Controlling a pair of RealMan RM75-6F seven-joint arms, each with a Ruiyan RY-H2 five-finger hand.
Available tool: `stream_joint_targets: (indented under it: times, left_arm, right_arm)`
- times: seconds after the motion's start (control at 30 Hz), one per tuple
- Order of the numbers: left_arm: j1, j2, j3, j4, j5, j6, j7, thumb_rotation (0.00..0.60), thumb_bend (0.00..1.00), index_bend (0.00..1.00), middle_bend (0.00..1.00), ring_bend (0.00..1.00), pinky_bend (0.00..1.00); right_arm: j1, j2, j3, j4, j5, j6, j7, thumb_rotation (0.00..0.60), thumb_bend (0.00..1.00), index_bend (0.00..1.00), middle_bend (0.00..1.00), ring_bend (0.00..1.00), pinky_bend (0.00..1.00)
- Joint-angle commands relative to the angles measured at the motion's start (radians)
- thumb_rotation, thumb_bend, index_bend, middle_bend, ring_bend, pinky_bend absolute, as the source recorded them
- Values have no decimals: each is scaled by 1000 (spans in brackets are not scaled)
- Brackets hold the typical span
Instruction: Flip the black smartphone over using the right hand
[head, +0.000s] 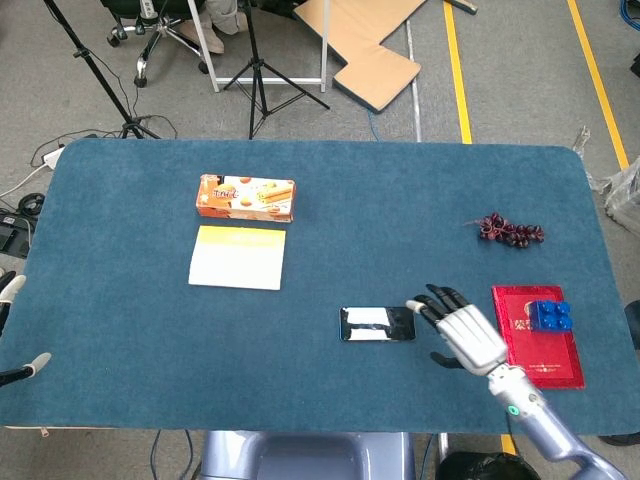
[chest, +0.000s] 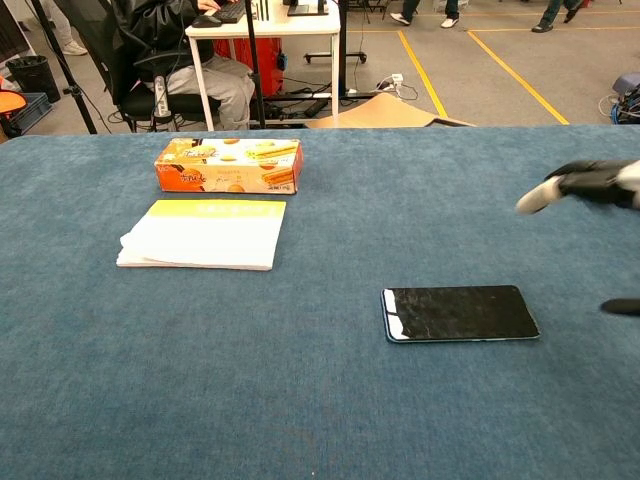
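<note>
The black smartphone (head: 377, 323) lies flat near the table's front middle, its dark face catching glare; the chest view shows the smartphone (chest: 460, 313) with nothing on it. My right hand (head: 462, 334) hovers just to the right of it, fingers spread and pointing at its right end, holding nothing. At the right edge of the chest view, my right hand (chest: 598, 183) shows only partly, above the cloth and apart from the phone. Of my left hand (head: 24, 369), only pale fingertips (head: 11, 285) show at the far left edge, spread and empty.
An orange biscuit box (head: 245, 197) and a yellow-white notepad (head: 238, 257) lie at the back left. A bunch of dark grapes (head: 511, 230) sits at the right. A red box (head: 530, 350) bearing a blue brick (head: 549, 315) lies right of my hand. Tripods stand beyond the table's far edge.
</note>
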Motion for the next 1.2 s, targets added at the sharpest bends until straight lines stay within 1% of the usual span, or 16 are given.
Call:
stream_joint_targets:
  times: [0.03,0.17,0.33,0.5,0.63,0.87,1.2]
  left_arm:
    - [-4,-5,-3,4,-14,-12,9,600,0,0,0,0,0]
    - [-10,-12,-6,9,-33,-28,24,600,0,0,0,0,0]
    - [-15,-19,-9,11,-47,-40,40,600,0,0,0,0,0]
    - [-20,-26,-10,12,-54,-49,54,600,0,0,0,0,0]
    - [-23,-28,-12,12,-62,-56,59,600,0,0,0,0,0]
    - [-28,-33,-12,12,-69,-64,71,600,0,0,0,0,0]
    - [-31,-38,-9,10,-73,-72,85,600,0,0,0,0,0]
  right_arm:
    - [51,-86,2,66,24,-79,-42,600,106,217,196,91,176]
    - [81,-145,8,92,50,-113,-94,600,108,221,199,97,187]
    - [117,-211,28,122,99,-156,-154,600,108,221,203,105,201]
    - [145,-280,42,175,147,-181,-226,600,117,222,207,111,208]
    - [153,-308,34,208,152,-174,-256,600,137,234,219,119,208]
    - [152,-346,9,262,153,-145,-256,600,166,247,228,126,208]
    - [165,-391,-18,332,138,-125,-255,600,167,248,232,129,207]
